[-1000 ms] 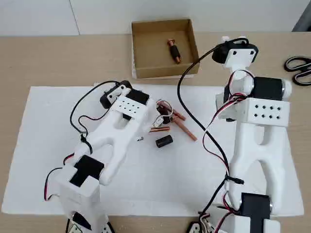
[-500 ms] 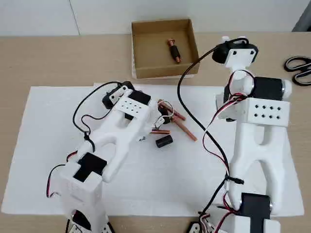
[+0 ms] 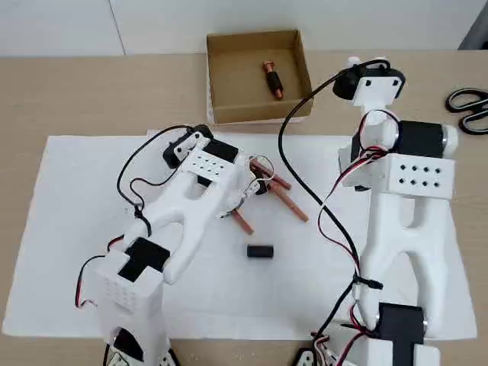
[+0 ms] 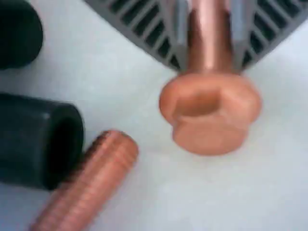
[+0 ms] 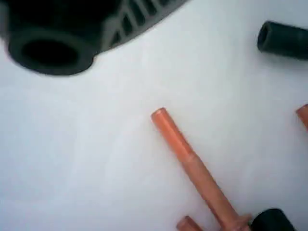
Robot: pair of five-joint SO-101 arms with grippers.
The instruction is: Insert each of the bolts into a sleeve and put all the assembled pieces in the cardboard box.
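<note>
My left gripper [image 3: 237, 207] is shut on a copper bolt [image 3: 242, 221] just over the white mat; in the left wrist view its ribbed jaws clamp the shank and the bolt's head [image 4: 209, 111] points outward. Beside it lie another bolt's threaded end [image 4: 89, 180] and a black sleeve [image 4: 36, 139]. A loose black sleeve [image 3: 260, 251] lies below the gripper. Two more bolts [image 3: 290, 202] lie to its right. My right gripper [image 5: 53, 45] holds a black sleeve [image 5: 48, 50] over the mat, above a bolt [image 5: 192, 168]. The cardboard box [image 3: 221, 84] holds one assembled piece [image 3: 273, 78].
A white mat [image 3: 76, 229] covers the middle of the wooden table. Scissors [image 3: 469, 103] lie at the right edge. The right arm's black cable [image 3: 293, 171] curves across the mat near the bolts. Open mat stretches to the left and front.
The left gripper has taken hold of the bolt and turned it from lying flat to pointing down and right. The loose black sleeve has shifted toward the front. The right arm kept still.
</note>
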